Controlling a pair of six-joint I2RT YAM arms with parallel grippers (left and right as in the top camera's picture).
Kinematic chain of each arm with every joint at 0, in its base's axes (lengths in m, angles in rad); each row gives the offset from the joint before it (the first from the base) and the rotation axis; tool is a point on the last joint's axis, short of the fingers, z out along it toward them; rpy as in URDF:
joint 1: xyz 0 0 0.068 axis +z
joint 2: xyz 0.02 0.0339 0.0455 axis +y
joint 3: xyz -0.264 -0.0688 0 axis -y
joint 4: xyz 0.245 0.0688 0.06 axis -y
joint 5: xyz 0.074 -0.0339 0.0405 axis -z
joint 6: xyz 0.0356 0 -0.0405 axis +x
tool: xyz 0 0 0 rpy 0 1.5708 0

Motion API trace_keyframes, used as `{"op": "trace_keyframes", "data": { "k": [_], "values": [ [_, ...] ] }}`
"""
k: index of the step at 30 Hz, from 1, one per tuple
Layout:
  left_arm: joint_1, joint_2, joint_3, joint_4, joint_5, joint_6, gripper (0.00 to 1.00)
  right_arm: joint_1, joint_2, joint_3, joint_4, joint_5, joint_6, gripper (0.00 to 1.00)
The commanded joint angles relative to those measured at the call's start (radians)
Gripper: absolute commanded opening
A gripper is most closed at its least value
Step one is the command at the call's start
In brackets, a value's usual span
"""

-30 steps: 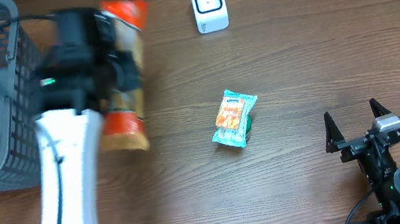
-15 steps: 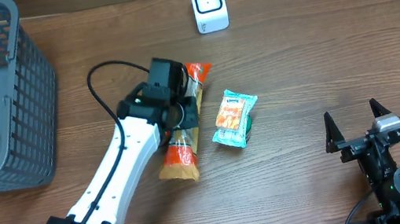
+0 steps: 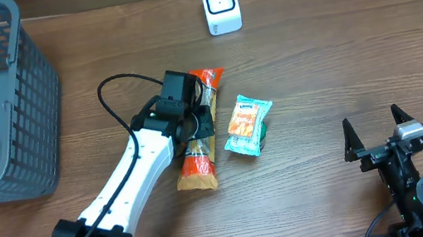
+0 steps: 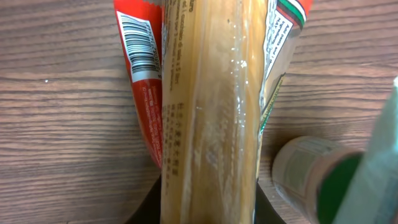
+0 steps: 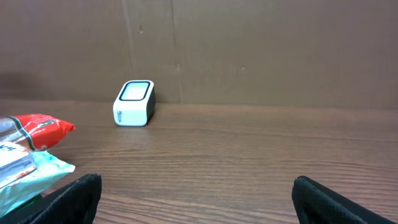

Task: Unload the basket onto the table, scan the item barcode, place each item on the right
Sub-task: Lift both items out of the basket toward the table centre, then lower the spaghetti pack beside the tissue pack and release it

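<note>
Brown wood table (image 3: 312,61), plain wall behind. Near the middle, the left gripper (image 3: 196,125) is clenched across a long orange-red packet (image 3: 196,167), approx. at its mid length. The packet is low over the wood or lying on it; I cannot tell which.

Step in hand, as I judge it: the item is grasped, but the scan is not yet done. In the left wrist view the barcode (image 4: 140,46) sits on the red edge of the packet, beside the jaws and not covered by them. It faces up to the wrist cam, i.e. away from the table.

Next move, I think: lift the packet, carry it to the far side and turn the wrist so the barcode looks at the window of the scanner (image 3: 221,5). The scanner stands well apart, at the far edge. The wrist turn needs care, because the packet is long and may swing or sag at its ends.

Other things: at the near right the right gripper (image 3: 378,137) has its jaws released wide and holds nothing. A small green pouch (image 3: 248,124) lies just beside the packet on its right, so a low sweep could push it. The way up to the scanner looks free otherwise. A grey basket (image 3: 0,167) stands at the far left, out of the way.
</note>
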Motion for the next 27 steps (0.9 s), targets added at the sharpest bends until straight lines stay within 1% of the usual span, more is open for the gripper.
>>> {"op": "trace_keyframes", "data": {
  "k": [1,8,9,10,11,12,13,14,15,19,21,27],
  "values": [
    [-0.007,0.048,0.018,0.018,0.016,-0.033,0.04,-0.002,-0.010,-0.010,0.003,0.002,-0.003,1.00],
    [-0.007,0.138,0.018,0.051,0.071,-0.032,0.04,-0.002,-0.010,-0.010,0.003,0.002,-0.003,1.00],
    [-0.007,0.141,0.018,0.053,0.071,-0.032,0.08,-0.002,-0.010,-0.010,0.003,0.002,-0.003,1.00],
    [-0.007,0.142,0.018,0.054,0.070,-0.031,0.19,-0.002,-0.010,-0.010,0.003,0.002,-0.003,1.00],
    [-0.006,0.141,0.018,0.054,0.070,-0.032,0.38,-0.002,-0.010,-0.010,0.003,0.002,-0.003,1.00],
    [-0.005,0.141,0.019,0.055,0.070,-0.032,0.61,-0.002,-0.010,-0.010,0.003,0.002,-0.003,1.00],
    [-0.004,0.141,0.021,0.055,0.069,-0.032,0.73,-0.002,-0.010,-0.010,0.003,0.002,-0.003,1.00],
    [-0.002,0.141,0.022,0.055,0.069,-0.032,0.80,-0.002,-0.010,-0.010,0.003,0.002,-0.003,1.00],
    [0.001,0.141,0.025,0.053,0.070,-0.031,0.85,-0.002,-0.010,-0.010,0.003,0.002,-0.003,1.00],
    [0.003,0.130,0.055,0.026,0.068,-0.027,0.96,-0.002,-0.010,-0.010,0.003,0.002,-0.003,1.00],
    [0.004,0.118,0.081,0.008,0.065,-0.020,1.00,-0.002,-0.010,-0.010,0.003,0.002,-0.003,1.00],
    [0.025,0.060,0.203,-0.080,0.028,-0.005,1.00,-0.002,-0.010,-0.010,0.003,0.002,-0.003,1.00]
  ]
}}
